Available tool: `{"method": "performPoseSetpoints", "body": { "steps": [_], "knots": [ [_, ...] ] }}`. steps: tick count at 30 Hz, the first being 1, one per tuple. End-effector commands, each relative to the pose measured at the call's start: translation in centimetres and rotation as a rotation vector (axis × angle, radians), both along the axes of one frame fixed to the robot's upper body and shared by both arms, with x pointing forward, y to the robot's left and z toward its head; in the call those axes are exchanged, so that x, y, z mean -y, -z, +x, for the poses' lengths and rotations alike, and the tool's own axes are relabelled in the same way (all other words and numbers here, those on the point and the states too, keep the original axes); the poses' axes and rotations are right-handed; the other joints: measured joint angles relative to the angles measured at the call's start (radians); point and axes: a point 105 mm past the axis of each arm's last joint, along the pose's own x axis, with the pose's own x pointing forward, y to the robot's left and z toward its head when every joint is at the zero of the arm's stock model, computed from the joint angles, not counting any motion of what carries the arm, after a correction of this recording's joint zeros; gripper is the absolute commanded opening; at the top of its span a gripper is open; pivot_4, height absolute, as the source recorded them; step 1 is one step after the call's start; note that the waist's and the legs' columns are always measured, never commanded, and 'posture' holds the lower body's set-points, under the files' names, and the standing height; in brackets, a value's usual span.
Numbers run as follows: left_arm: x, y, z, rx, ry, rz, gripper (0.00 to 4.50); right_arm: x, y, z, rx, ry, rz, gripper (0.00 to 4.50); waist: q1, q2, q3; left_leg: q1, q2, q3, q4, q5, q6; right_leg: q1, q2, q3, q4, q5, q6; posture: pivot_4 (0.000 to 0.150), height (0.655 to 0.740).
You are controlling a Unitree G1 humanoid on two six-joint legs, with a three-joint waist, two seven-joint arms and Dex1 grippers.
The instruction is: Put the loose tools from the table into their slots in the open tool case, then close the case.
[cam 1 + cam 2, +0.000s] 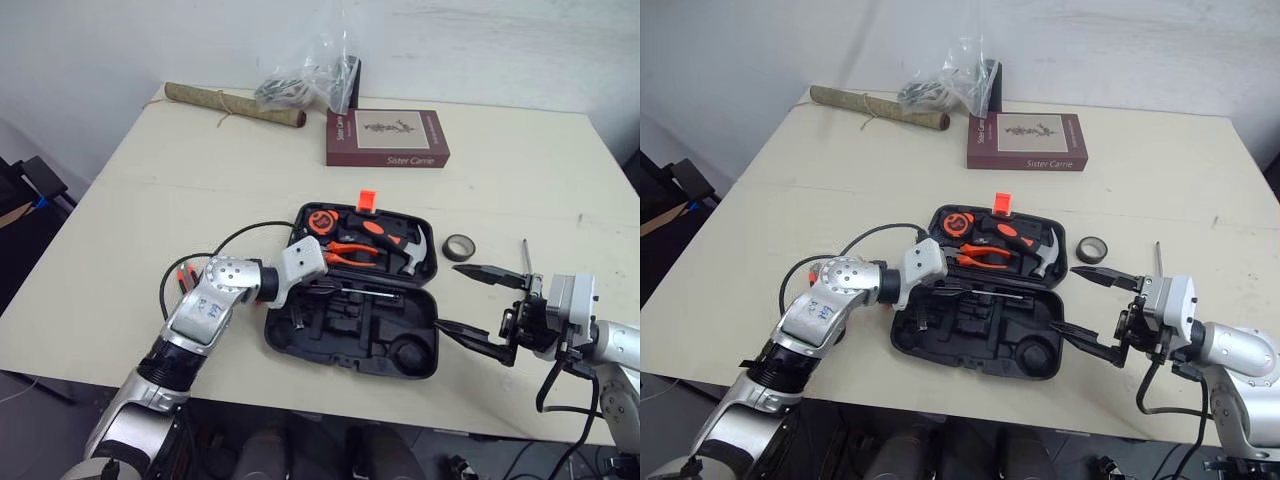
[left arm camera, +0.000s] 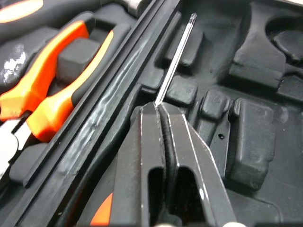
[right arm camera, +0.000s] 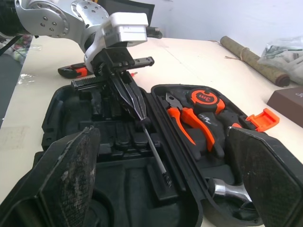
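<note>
Left pincer [image 2: 157, 108] is clamped on the thin screwdriver [image 2: 176, 56] shaft, its tip down in the tool case's [image 1: 400, 355] near half by the hinge ridge. Pliers [image 1: 350, 255] sit just across the ridge. Right pincer [image 1: 450, 297] gapes wide and empty beside the case, with a tape roll [image 1: 459, 247] near it on the bench [image 1: 150, 220].

red-handled cutter left of case [image 1: 300, 350] | left tool [image 2: 157, 108] with screwdriver [image 2: 177, 56] blocks slots | tape roll [image 1: 459, 247] right

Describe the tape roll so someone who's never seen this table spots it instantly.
On the table, find the open black tool case. Just off its right edge a small dark tape roll lies flat. It is the only ring-shaped thing there.
</note>
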Motion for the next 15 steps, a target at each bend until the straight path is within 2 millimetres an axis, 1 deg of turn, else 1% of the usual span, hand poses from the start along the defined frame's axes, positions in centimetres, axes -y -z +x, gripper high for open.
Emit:
{"method": "performPoseSetpoints", "body": {
  "steps": [1,3,4,5,7,9,10,11,13,15],
  "knots": [
    [-1.2,4.8,-0.3,-0.216,-0.108,0.137,0.02,-0.6,-1.1,-0.4,0.031,-0.007,0.014,4.5,0.0,0.001,-0.001,0.001,0.0,0.0,0.0,0.0,0.0,0.001,0.0,0.0,0.0,0.0,0.0,0.15,0.74],
    [-1.0,5.4,-0.4,-0.251,-0.113,0.156,0.02,-0.7,-1.1,-0.4,0.027,-0.002,0.017,4.5,0.001,0.001,-0.003,0.008,0.0,0.0,-0.002,0.0,0.0,0.009,0.0,0.0,-0.003,0.0,0.0,0.15,0.74],
    [-0.9,5.5,-0.3,-0.251,-0.12,0.161,0.02,-0.7,-1.1,-0.4,0.025,0.001,0.019,4.5,0.001,0.002,-0.005,0.012,0.0,0.0,-0.003,-0.001,0.001,0.013,0.0,0.0,-0.004,0.0,0.0,0.15,0.74],
    [-0.8,5.6,-0.2,-0.241,-0.123,0.162,0.02,-0.7,-1.1,-0.4,0.024,0.004,0.02,4.5,0.001,0.002,-0.005,0.013,0.0,-0.001,-0.003,-0.002,0.002,0.015,0.0,0.0,-0.005,0.0,0.0,0.15,0.74],
    [-0.3,4.1,0.2,-0.177,-0.104,0.083,0.02,-0.5,-1.2,-0.3,0.028,0.031,0.023,4.5,0.002,0.006,-0.012,0.013,0.0,-0.001,-0.003,-0.003,0.003,0.015,-0.001,0.0,-0.006,0.0,0.0,0.15,0.74],
    [0.1,2.2,0.2,-0.091,-0.053,-0.014,0.02,-0.2,-1.3,-0.2,0.035,0.063,0.029,4.5,0.002,0.007,-0.012,0.013,0.0,-0.001,-0.003,-0.004,0.004,0.017,-0.001,0.0,-0.01,0.0,0.001,0.15,0.74],
    [-0.1,1.0,0.1,-0.047,-0.035,-0.069,0.02,0.3,-1.3,-0.1,0.039,0.088,0.034,4.5,0.002,0.007,-0.012,0.013,0.0,-0.001,-0.003,-0.004,0.004,0.017,-0.001,0.0,-0.01,0.0,0.001,0.15,0.74],
    [-0.3,0.3,0.1,-0.017,-0.023,-0.103,0.02,0.6,-1.3,0.0,0.041,0.106,0.038,4.5,0.001,0.007,-0.012,0.012,0.0,-0.001,-0.003,-0.004,0.004,0.017,-0.001,0.0,-0.01,0.0,0.001,0.15,0.74],
    [-1.0,-2.2,-0.5,0.082,0.035,-0.216,0.02,1.7,-1.1,-0.1,0.042,0.162,0.039,4.5,0.0,0.008,-0.011,0.01,0.0,-0.001,-0.003,-0.004,0.004,0.014,-0.001,0.0,-0.011,0.0,0.002,0.15,0.74],
    [-1.9,-3.7,-1.2,0.137,0.073,-0.289,0.02,2.6,-0.9,-0.3,0.042,0.203,0.037,4.5,-0.002,0.008,-0.01,0.007,0.0,-0.001,-0.003,-0.004,0.004,0.011,0.0,0.0,-0.011,0.0,0.002,0.15,0.74]
  ]
}}
